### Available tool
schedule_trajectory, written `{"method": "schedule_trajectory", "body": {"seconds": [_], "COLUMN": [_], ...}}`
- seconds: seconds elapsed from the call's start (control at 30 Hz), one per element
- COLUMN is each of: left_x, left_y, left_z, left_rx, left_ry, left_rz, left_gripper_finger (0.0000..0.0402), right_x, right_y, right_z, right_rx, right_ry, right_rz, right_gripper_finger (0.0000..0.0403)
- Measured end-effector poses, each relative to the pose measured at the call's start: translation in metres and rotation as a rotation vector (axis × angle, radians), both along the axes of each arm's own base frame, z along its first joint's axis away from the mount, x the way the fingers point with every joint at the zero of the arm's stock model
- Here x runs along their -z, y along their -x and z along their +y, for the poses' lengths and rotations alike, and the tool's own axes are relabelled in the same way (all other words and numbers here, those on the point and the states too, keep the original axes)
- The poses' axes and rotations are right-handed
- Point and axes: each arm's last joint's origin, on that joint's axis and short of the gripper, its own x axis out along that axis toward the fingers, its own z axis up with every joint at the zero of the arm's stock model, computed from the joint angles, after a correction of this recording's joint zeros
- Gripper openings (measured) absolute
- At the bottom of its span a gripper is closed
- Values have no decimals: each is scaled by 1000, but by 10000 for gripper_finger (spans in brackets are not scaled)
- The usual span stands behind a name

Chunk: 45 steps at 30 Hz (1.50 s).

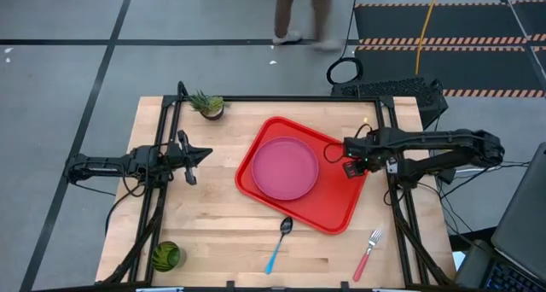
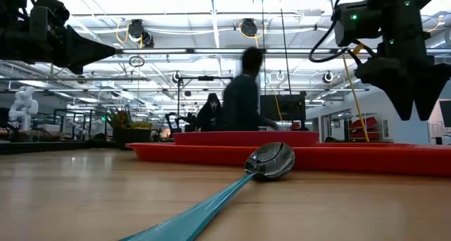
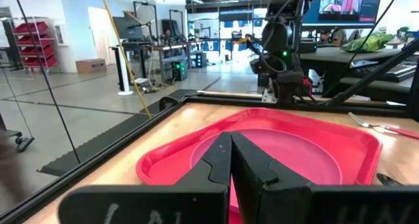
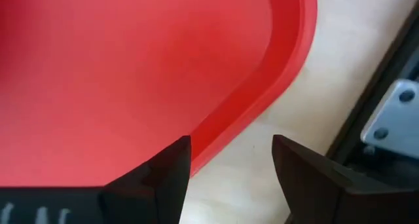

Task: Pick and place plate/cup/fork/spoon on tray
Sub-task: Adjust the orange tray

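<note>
While the plate (image 1: 285, 167) already sits in the tray (image 1: 332, 215), cup (image 1: 167, 256), spoon (image 1: 279, 243) and fork (image 1: 368, 253) are all out on the bench (image 1: 222, 232), so most of the task looks undone.

Risks, as I judge them:
- Right pincer (image 1: 349, 160) hangs over the tray's 3 o'clock rim. Wrist view shows its fingers (image 4: 163, 168) astride the rim corner. A careless descent there would catch the rim and shove or tip the tray, sliding the plate.
- Spoon lies just off the tray's 6 o'clock edge, bowl nearly at the rim. Any tray shift could knock it.
- Fork and spoon lie flat on wood; a thin handle can slip or pivot out of a pinch.
- Cup is at the 7 o'clock corner of the bench, near the edge; a bad approach could push it off.

Pincers:
- Right: spread apart, holding nothing, above the tray rim. Contact not evident.
- Left pincer (image 1: 189, 160): at 9 o'clock, clear of the tray, fingers (image 3: 252, 165) pressed together, holding nothing.

A person walks on the floor beyond the 12 o'clock side.
</note>
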Motion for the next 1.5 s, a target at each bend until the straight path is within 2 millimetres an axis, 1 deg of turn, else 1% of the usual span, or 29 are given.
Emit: {"method": "schedule_trajectory", "body": {"seconds": [0.13,0.33,0.57,0.7,0.87,1.5], "left_x": [0,0,0,0,0,0], "left_y": [0,0,0,0,0,0], "left_z": [0,0,0,0,0,0], "left_rx": [0,0,0,0,0,0], "left_ry": [0,0,0,0,0,0], "left_rz": [0,0,0,1,0,0], "left_gripper_finger": [6,6,6,6,6,6], "right_x": [7,29,43,54,62,63], "right_y": [-1,1,8,11,9,9], "right_z": [8,18,20,20,20,19], "right_rx": [59,194,231,231,177,-79], "right_ry": [6,-35,-31,-30,-35,13], "right_rz": [-10,-31,-1,-18,-79,-91], "right_gripper_finger": [208,208,208,208,208,208]}}
